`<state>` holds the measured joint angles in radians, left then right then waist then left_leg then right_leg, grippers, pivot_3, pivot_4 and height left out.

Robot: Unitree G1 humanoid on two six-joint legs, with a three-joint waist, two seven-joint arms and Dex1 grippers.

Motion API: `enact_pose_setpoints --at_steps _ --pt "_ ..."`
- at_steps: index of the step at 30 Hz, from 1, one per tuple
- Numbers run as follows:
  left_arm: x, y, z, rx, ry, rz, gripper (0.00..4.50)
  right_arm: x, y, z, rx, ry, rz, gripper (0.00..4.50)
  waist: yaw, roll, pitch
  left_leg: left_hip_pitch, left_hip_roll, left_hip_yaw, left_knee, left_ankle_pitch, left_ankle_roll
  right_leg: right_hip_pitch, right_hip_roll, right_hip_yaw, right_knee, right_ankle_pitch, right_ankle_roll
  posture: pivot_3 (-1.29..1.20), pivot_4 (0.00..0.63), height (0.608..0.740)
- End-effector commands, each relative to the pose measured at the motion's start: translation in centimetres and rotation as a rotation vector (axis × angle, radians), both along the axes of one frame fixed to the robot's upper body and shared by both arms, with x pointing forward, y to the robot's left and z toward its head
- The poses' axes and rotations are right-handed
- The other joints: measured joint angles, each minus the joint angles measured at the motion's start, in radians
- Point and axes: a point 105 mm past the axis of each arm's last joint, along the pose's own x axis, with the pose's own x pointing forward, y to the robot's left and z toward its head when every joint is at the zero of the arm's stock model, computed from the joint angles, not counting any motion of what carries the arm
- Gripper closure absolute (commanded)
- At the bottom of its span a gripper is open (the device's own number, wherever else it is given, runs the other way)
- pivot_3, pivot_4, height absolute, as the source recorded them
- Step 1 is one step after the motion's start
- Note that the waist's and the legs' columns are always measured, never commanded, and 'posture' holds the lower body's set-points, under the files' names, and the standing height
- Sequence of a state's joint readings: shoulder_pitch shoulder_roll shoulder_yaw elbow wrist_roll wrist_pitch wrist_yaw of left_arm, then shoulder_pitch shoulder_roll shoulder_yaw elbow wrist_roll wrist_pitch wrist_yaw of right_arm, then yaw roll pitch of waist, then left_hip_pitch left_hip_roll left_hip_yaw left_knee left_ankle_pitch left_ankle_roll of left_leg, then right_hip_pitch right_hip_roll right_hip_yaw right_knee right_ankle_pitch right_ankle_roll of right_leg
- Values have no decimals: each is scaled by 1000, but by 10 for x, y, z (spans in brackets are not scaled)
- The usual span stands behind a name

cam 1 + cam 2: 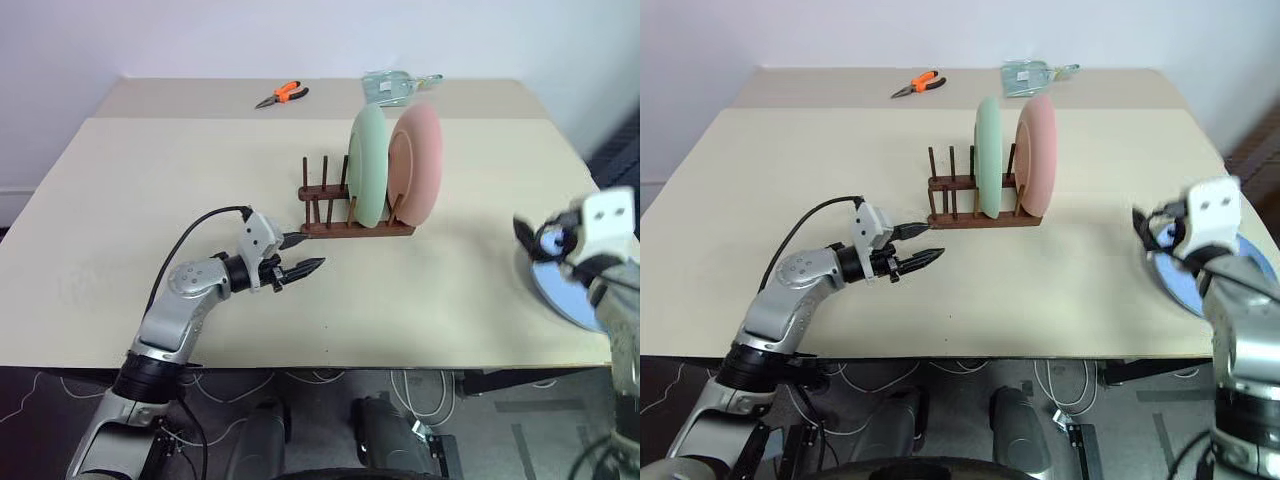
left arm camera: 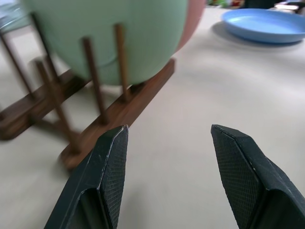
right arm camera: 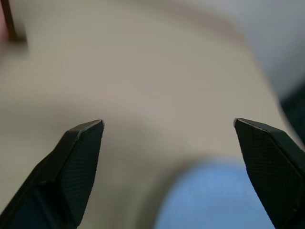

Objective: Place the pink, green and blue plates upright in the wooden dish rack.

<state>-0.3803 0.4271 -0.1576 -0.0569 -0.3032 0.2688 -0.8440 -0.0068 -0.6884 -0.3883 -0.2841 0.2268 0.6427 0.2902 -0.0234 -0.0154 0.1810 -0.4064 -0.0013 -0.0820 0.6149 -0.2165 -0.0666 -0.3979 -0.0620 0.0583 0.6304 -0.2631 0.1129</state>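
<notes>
The wooden dish rack (image 1: 340,215) stands mid-table with the green plate (image 1: 367,165) and the pink plate (image 1: 418,163) upright in its right-hand slots. Its left pegs hold nothing. The blue plate (image 1: 1215,285) lies flat near the table's right edge, partly hidden by my right arm; it also appears beyond the rack as the blue plate (image 2: 264,25). My left gripper (image 1: 303,256) is open and empty, hovering just in front of the rack's left end. My right gripper (image 3: 169,126) is wide open and empty, over the left edge of the blue plate (image 3: 217,200).
Orange-handled pliers (image 1: 282,95) lie at the back of the table (image 1: 130,200). A clear plastic object (image 1: 395,87) sits at the back behind the rack. Cables hang below the front edge.
</notes>
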Motion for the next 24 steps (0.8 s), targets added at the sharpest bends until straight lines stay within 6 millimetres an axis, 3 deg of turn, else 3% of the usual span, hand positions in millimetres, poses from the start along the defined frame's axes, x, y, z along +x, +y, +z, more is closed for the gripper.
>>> enact_pose_setpoints --at_steps 1,3,6,13,18,20,24 --pt "-1 -6 8 -5 -41 -41 1667 -8 1 8 -105 -10 -19 58 -2 0 0 0 0 0 0 0 0 0 0 0 0 0 0 0 150 740" --pt "-1 -11 7 0 -40 -67 1667 -15 -6 -8 -155 57 -47 58 0 0 0 0 0 1 1 0 0 0 0 1 0 0 0 0 150 740" --pt "0 -15 6 7 -46 -84 1667 -17 -17 -24 -121 96 -116 891 6 0 0 0 0 0 1 0 0 1 0 1 -1 -1 0 0 150 740" --pt "1 -9 6 10 -54 -63 1667 -5 -14 -21 -48 69 -123 4461 6 0 0 0 0 0 1 0 0 1 0 1 -1 0 0 0 150 740" --pt "0 -6 5 8 -53 -47 1667 0 -13 -13 -79 50 -110 4461 9 0 0 -1 0 0 1 0 0 1 0 1 -1 -1 1 0 150 740" --pt "0 -4 4 10 -53 -40 1667 7 -7 6 -104 -22 -77 4461 9 0 0 -1 0 0 1 0 0 1 0 1 -1 -1 1 0 150 740" --pt "3 -3 3 13 -64 -21 1667 22 17 62 -159 -237 41 4461 1 1 0 0 0 0 2 0 0 1 0 1 0 0 1 0 150 740"
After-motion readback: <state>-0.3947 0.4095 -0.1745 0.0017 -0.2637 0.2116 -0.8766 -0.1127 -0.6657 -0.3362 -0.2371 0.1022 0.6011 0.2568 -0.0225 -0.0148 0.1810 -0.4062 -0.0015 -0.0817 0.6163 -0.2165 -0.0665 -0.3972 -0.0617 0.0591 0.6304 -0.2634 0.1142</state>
